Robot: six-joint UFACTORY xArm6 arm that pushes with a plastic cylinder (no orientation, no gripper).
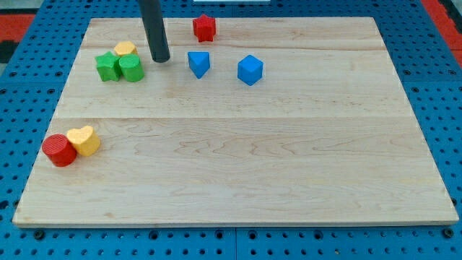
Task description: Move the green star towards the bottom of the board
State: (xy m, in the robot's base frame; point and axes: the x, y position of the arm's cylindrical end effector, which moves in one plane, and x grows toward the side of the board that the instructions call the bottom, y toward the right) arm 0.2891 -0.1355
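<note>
The green star (108,66) lies near the top left of the wooden board (238,173). It touches a green cylinder (131,68) on its right and a yellow block (125,50) above. My tip (160,59) rests on the board just to the right of the green cylinder, a short gap away, and right of the star. The dark rod rises from it out of the view's top.
A red star-like block (204,28) sits at the top centre. A blue triangular block (198,63) and a blue cube (250,70) lie right of my tip. A red cylinder (58,150) and a yellow heart-like block (84,141) touch at the left edge.
</note>
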